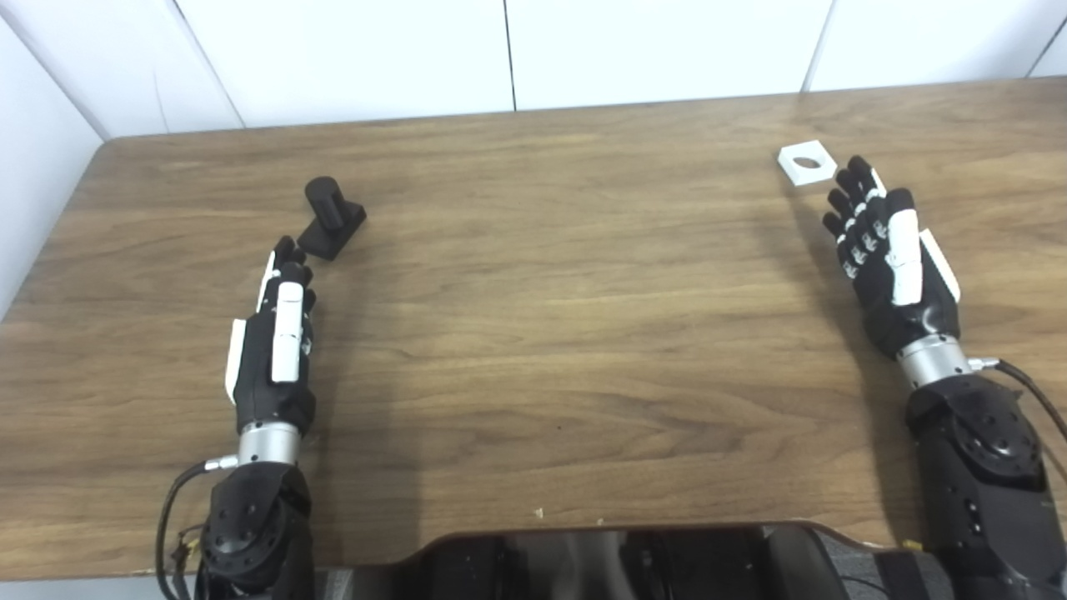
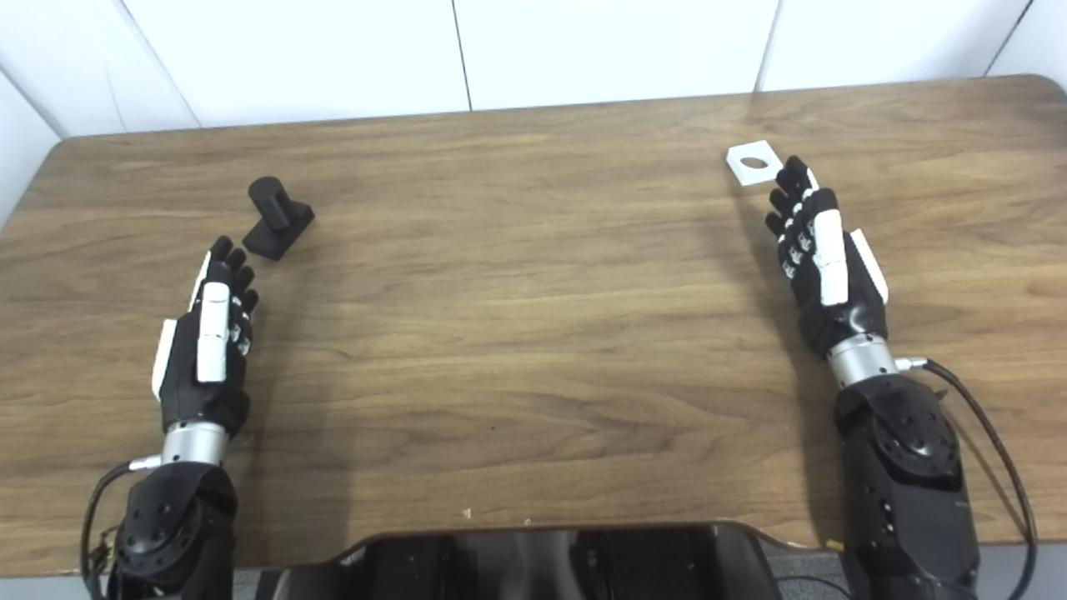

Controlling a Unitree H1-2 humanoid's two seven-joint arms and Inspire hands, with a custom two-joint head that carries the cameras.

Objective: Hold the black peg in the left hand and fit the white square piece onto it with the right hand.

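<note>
The black peg stands upright on its square black base at the left of the wooden table. My left hand is open and empty, fingers stretched out, its fingertips just short of the peg's base. The white square piece with a round hole lies flat at the far right. My right hand is open and empty, fingers extended, its fingertips just below and right of the piece. Both also show in the right eye view: the peg and the piece.
White wall panels rise right behind the table's far edge. My dark torso shows at the bottom edge. A cable runs from my right wrist.
</note>
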